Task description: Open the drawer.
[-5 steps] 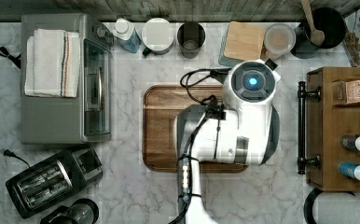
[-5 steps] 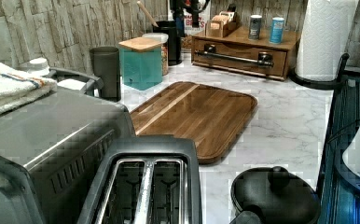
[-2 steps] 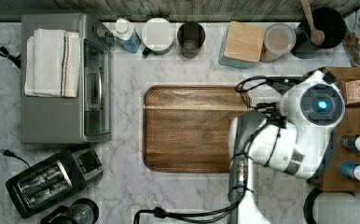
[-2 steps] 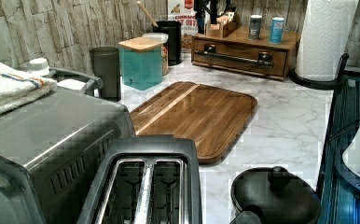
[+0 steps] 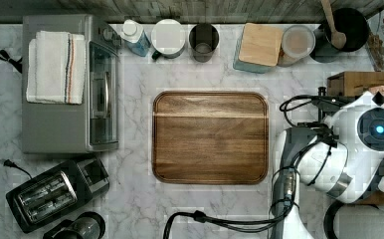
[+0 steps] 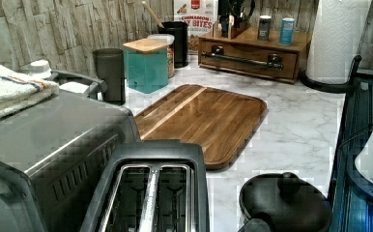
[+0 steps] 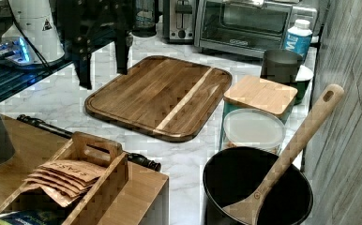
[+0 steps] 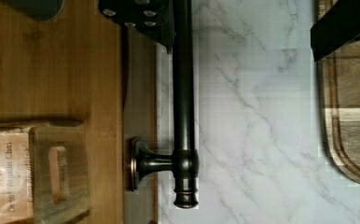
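Hanging over the handle (image 8: 183, 102), gripper (image 8: 252, 18) jaws spread wide, one finger (image 8: 143, 18) by the bar, the other (image 8: 343, 25) over the cutting board (image 8: 350, 116), holding nothing | drawer (image 6: 250, 60) shut (flush in its wooden unit, left view's far right counter) | bare marble counter (image 8: 252, 121) between handle and board.

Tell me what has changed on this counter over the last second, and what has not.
The arm swung from above the cutting board toward the top view's right, and now hangs over the wooden box unit. Its hand is open, one finger on each side of the drawer handle, holding nothing. The drawer stays closed; board, toaster oven and canisters have not moved.
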`<state>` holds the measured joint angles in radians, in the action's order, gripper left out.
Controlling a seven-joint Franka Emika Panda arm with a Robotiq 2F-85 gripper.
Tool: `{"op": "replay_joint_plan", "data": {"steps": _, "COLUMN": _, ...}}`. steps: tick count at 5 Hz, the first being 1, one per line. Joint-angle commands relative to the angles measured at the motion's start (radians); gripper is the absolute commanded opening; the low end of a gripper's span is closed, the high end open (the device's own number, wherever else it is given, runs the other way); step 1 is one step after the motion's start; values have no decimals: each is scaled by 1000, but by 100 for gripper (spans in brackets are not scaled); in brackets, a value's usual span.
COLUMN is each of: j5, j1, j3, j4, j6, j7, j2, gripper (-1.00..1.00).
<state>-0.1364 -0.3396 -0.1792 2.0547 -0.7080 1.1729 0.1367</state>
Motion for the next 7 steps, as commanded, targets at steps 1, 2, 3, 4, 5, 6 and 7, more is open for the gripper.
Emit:
{"op": "replay_joint_plan", "data": {"steps": 1, "j5": 43, "j1": -30, "j3": 11, "j4": 8, "j6": -91, "j7": 126, "j2": 65, "gripper": 100}}
{"op": "replay_joint_plan", "data": {"steps": 2, "j5": 12, "j1": -31, "j3": 13, "j4": 18, "j6": -126, "j7": 105, "j2": 90, "gripper": 100}}
{"op": "replay_joint_plan", "data": {"steps": 3, "j5": 22, "j1": -43, "j3": 7, "j4": 16, "j6": -165, "j7": 129, "j2": 121, "gripper": 100}}
{"op": "replay_joint_plan", "data": {"steps": 4, "j5": 7, "j1": -53, "j3": -11, "j4": 2, "j6": -177, "j7": 130, "j2": 139, "gripper": 100}}
{"op": "replay_joint_plan", "data": {"steps": 5, "j5": -12, "j1": -51, "j3": -21, "j4": -1, "j6": -189, "j7": 94, "j2": 166, "gripper": 100}}
{"op": "replay_joint_plan", "data": {"steps": 6, "j5": -2, "j1": -56, "j3": -24, "j4": 40, "j6": -277, "j7": 85, "j2": 176, "gripper": 100}}
{"op": "replay_joint_plan", "data": {"steps": 7, "j5": 9, "j1": -68, "j3": -19, "j4": 49, "j6": -308, "j7": 101, "j2": 190, "gripper": 100}}
